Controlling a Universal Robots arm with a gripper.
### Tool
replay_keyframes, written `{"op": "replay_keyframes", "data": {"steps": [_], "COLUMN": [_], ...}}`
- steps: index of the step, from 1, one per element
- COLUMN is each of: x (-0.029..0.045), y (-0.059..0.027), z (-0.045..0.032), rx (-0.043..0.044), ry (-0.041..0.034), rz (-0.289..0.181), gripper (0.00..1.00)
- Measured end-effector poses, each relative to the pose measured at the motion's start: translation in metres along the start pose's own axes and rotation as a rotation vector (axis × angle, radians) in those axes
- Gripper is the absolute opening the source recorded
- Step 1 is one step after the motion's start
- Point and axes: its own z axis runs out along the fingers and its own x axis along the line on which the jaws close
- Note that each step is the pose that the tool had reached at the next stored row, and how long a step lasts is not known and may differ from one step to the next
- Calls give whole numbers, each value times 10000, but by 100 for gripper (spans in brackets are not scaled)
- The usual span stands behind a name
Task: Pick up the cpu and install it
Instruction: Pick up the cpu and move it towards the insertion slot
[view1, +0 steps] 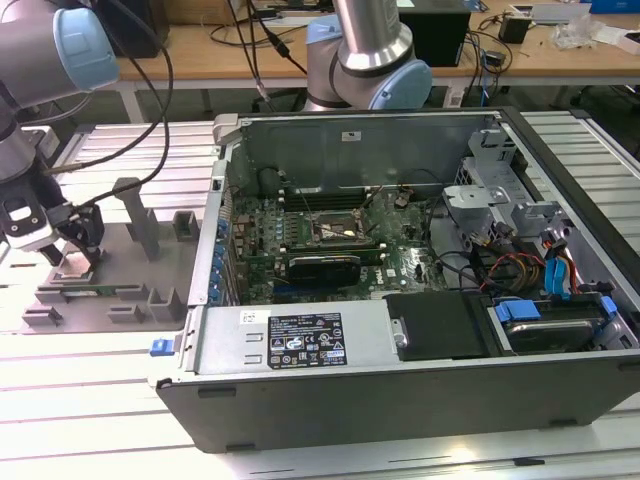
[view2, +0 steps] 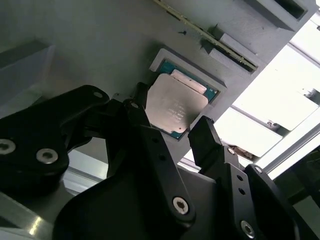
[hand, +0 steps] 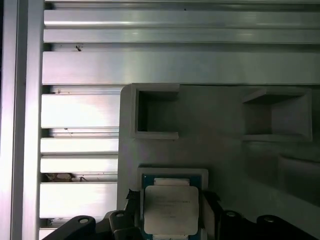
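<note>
One cpu (hand: 170, 210), seated flat in a pale square-walled pocket (hand: 141, 175) of the grey fixture plate (hand: 225, 150), close to the plate's edge. Square chip with a matte silvery metal top, clipped corners, faint print on it, and a thin green rim showing around the metal.

End effector (view2: 172, 110) is low over that pocket. Black fingers (view2: 150, 145) stand one on each side of the chip, spread a bit wider than it and gripping nothing. Chip is not lifted. Can't tell whether either pad touches the chip's edge.

In the exterior view the end effector (view1: 78, 245) is over the plate's end farthest from the computer case (view1: 300, 345). Plate lies on the slatted aluminium worktop (view1: 100, 400), just beside the case. Case is open with the green motherboard (view1: 400, 262) inside. Its dark metal-framed socket (view1: 335, 228) is well apart from the plate.
</note>
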Motion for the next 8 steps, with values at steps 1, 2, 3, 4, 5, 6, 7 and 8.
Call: {"op": "replay_keyframes", "data": {"steps": [1, 2, 3, 4, 5, 6, 7, 8], "x": [2, 2, 3, 3, 3, 3, 6, 7], "y": [0, -1, -2, -2, -2, -1, -1, -1], "z": [15, 29, 45, 52, 53, 57, 61, 62], "rx": [1, 1, 2, 3, 3, 5, 12, 17], "ry": [2, 1, 3, 5, 6, 3, 1, 1], "rz": [2, 2, 2, 2, 2, 2, 2, 2], "gripper": [60, 60, 60, 60, 60, 60, 60, 60]}}
